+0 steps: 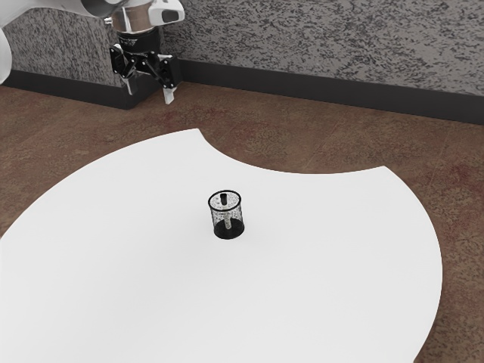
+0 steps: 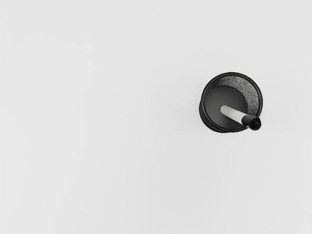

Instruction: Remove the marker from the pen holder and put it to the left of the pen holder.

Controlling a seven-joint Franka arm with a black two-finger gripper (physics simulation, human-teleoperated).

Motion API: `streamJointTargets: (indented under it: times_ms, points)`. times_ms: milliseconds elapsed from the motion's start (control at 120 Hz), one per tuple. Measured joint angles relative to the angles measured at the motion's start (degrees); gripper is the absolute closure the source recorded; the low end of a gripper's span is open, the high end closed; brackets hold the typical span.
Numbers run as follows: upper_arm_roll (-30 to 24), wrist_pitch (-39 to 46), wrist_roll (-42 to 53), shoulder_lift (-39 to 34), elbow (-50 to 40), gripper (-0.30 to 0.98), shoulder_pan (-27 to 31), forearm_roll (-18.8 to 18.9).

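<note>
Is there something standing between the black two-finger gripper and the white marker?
Nothing visible stands between the black gripper and the white, black-topped marker; the black mesh pen holder surrounds its lower part.

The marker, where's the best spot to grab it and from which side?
I'd likely take its black end from above, the claw straddling it: the marker stands leaning in the holder, body down inside, that end uppermost at the rim.

The table (image 1: 325,265) has a smooth white top with a broadly rounded outline (one side, though, curves inward between two pointed corners). Directly on it stands the pen holder (image 1: 228,233), upright, a round black mesh cup with a dark rim, in from the scooped edge.
</note>
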Motion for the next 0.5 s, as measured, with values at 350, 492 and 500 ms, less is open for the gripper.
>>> streamJointTargets:
  times_ms: [350, 492, 500]
  points:
    - [-2.3, 1.0, -0.2, 5.3, 0.0, 0.00, -0.3, 0.4]
    - [-2.6, 2.9, -0.3, 9.4, -1.2, 0.00, -0.5, 0.0]
    - [-2.8, 3.0, -0.3, 9.7, -1.3, 0.00, -0.5, -0.1]
